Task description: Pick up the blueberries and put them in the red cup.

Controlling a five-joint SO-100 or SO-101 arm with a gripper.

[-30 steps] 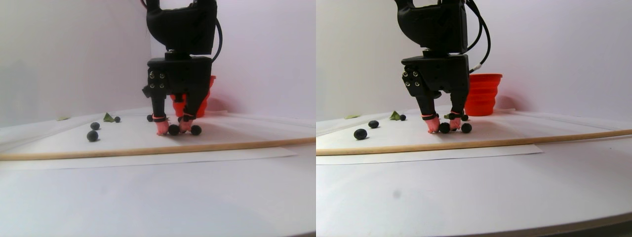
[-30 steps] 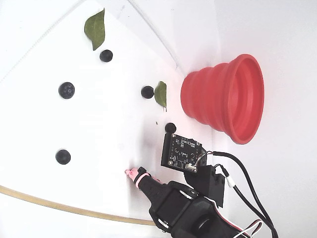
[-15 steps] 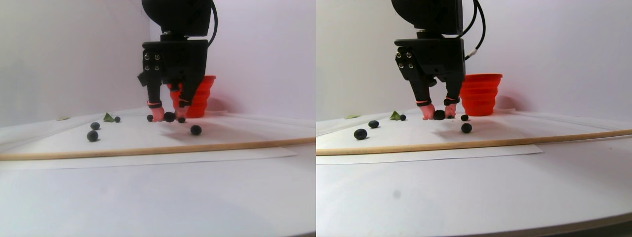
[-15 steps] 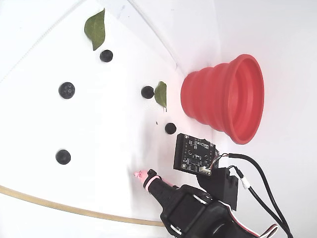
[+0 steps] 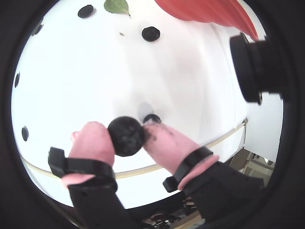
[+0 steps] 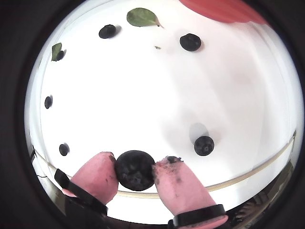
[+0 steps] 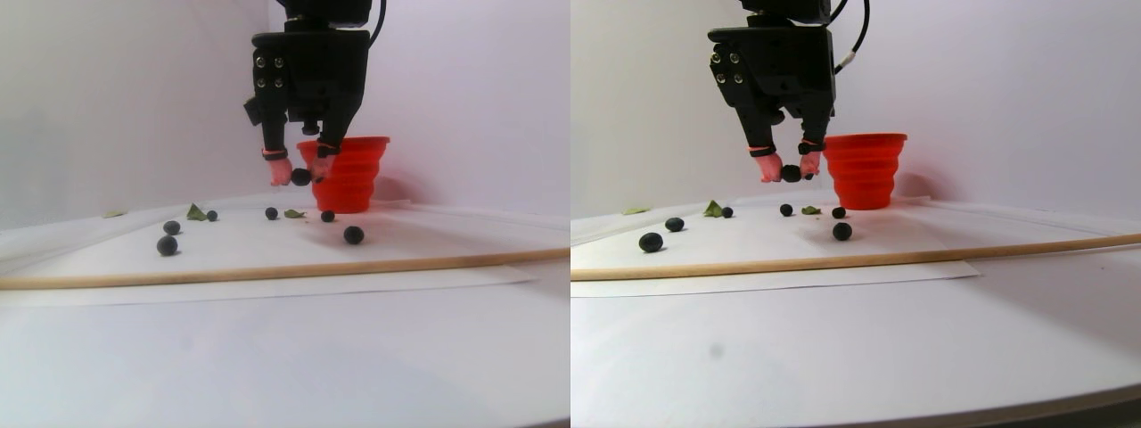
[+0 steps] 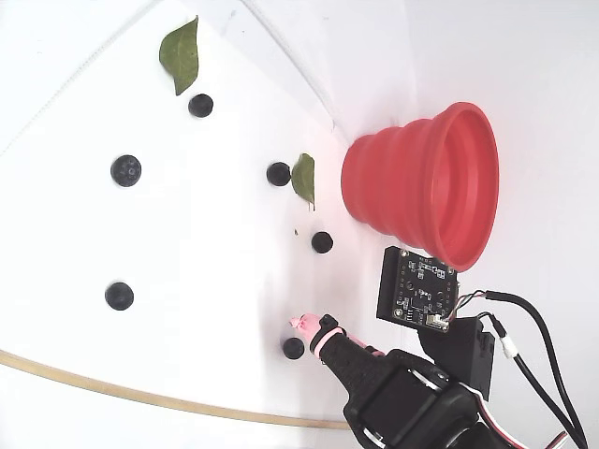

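While my hand (image 6: pixel 135 172) squeezes one blueberry (image 6: pixel 135 170), more blueberries (image 8: pixel 322 241) and a leaf (image 8: pixel 303 178) lie beside the red cup (image 8: pixel 426 183).

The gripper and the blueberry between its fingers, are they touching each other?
Touching. In a wrist view the gripper has both pink fingertips pressed against the sides of the held blueberry, no gap visible.
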